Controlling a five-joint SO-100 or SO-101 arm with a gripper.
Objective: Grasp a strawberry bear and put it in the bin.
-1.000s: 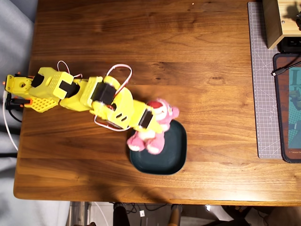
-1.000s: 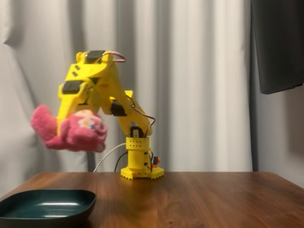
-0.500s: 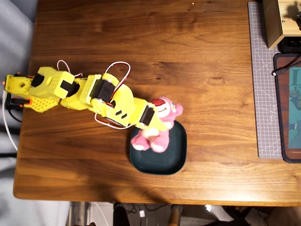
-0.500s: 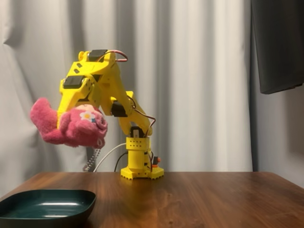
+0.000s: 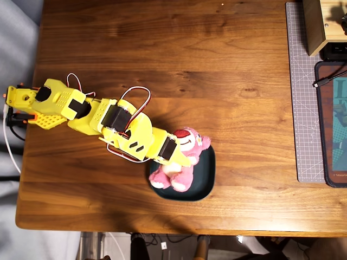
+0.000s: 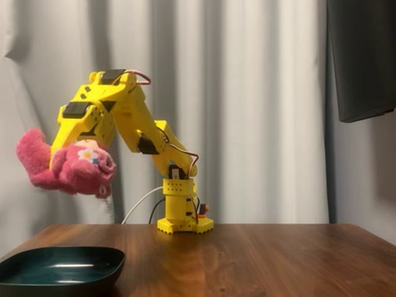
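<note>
The pink strawberry bear point(image 5: 181, 158) point(image 6: 71, 167) hangs in the air, held by my yellow gripper point(image 5: 174, 154) point(image 6: 73, 153), which is shut on it. In the overhead view the bear covers the upper left part of the dark teal bin point(image 5: 201, 181). In the fixed view the bear is well above the bin point(image 6: 59, 267), which rests on the table at the lower left. The fingertips are hidden in the plush.
The wooden table point(image 5: 217, 81) extends to the right. A grey cutting mat point(image 5: 303, 97), a light wooden box point(image 5: 320, 24) and a dark pad with a cable point(image 5: 332, 124) lie along the right edge. The arm's base point(image 5: 24, 103) sits at the left edge.
The arm has swung the bear toward the bin: in the overhead view it shifted down over the dish, and in the fixed view it moved left and slightly down.
</note>
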